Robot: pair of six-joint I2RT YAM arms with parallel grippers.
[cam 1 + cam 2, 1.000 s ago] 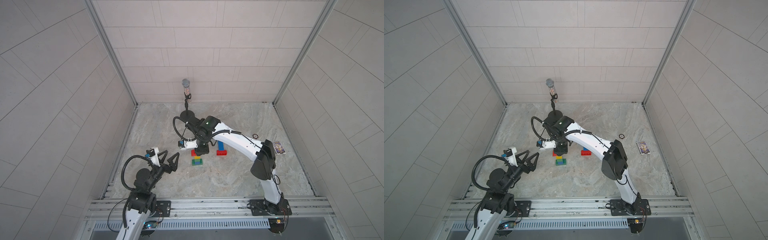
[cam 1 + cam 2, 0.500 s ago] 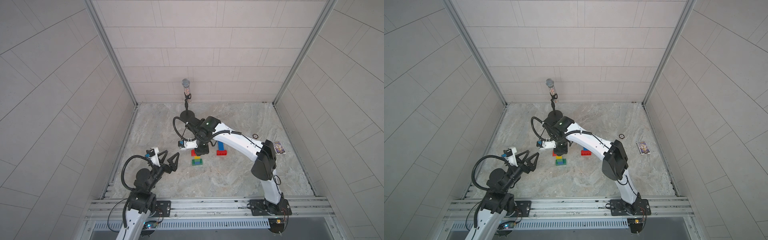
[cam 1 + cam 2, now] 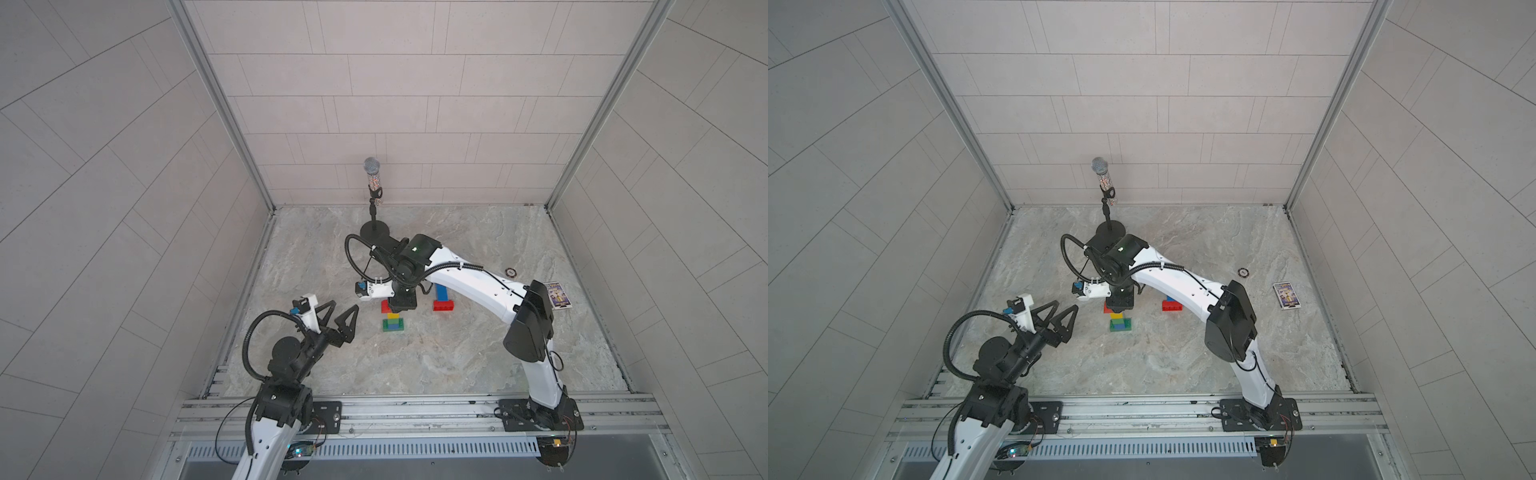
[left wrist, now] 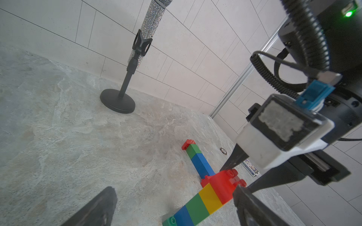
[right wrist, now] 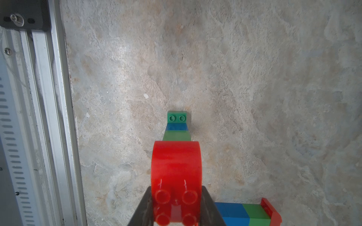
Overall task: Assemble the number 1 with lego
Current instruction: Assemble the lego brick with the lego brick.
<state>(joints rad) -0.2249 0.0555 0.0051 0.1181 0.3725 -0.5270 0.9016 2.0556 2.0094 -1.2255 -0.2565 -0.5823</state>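
- Last second: both top views show no shift; my right gripper stays narrow, clamped on the red brick.
- Red brick butts the yellow end of the lego column, which runs down from the gripper towards the counter: yellow, green, blue, green foot.
- Reading: I am seating it, not carrying; the 1 is part-built.
- Second stack just beside the gripper, apart from the column.
- My left gripper wide, empty, near on the opposite side.
- Room: bare counter past the foot; rail well off; microphone stand behind.
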